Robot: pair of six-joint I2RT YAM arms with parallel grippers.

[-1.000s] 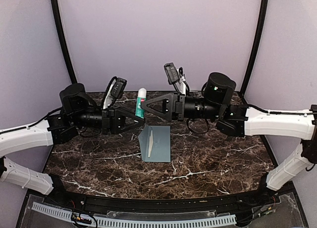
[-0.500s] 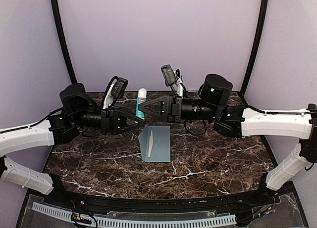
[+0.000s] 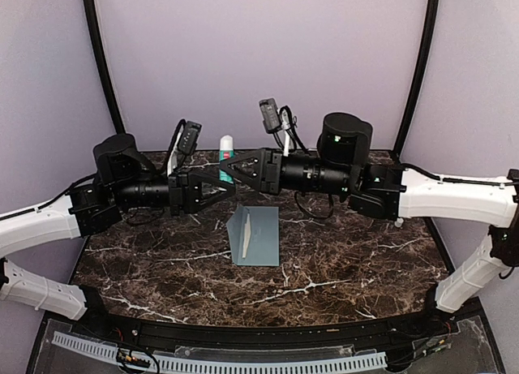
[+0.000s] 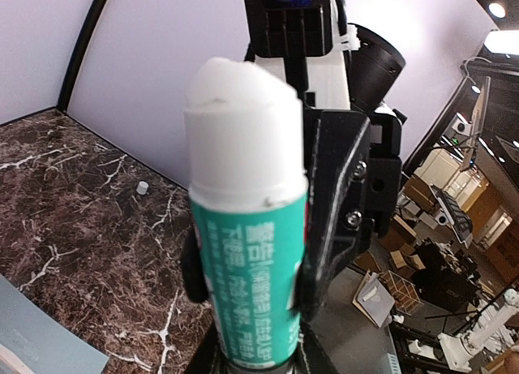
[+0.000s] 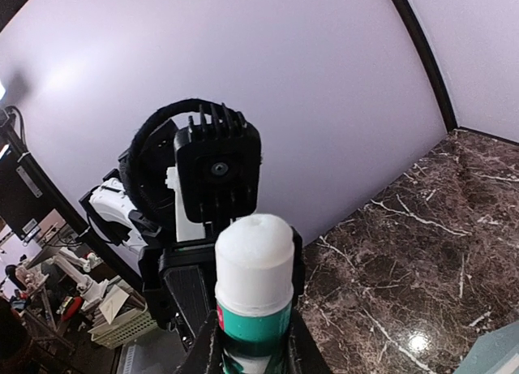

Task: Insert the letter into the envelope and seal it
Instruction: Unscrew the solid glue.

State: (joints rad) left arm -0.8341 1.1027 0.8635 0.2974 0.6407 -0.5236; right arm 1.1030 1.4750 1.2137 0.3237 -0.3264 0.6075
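The teal glue stick with a white top stands upright above the table's back, gripped from both sides. My left gripper is shut on its lower body, and in the left wrist view the stick fills the space above that gripper. My right gripper is shut on it just above; the stick rises out of it. The pale teal envelope lies flat mid-table with a white raised edge. The letter is hidden.
A small white cap-like piece sits on the dark marble table beside the right arm, also seen as a small white piece. Purple walls close in the back and sides. An envelope corner shows low in the right wrist view.
The right gripper has moved left onto the glue stick and shut on it. The stick, held by both grippers, has shifted slightly left and away from the envelope.
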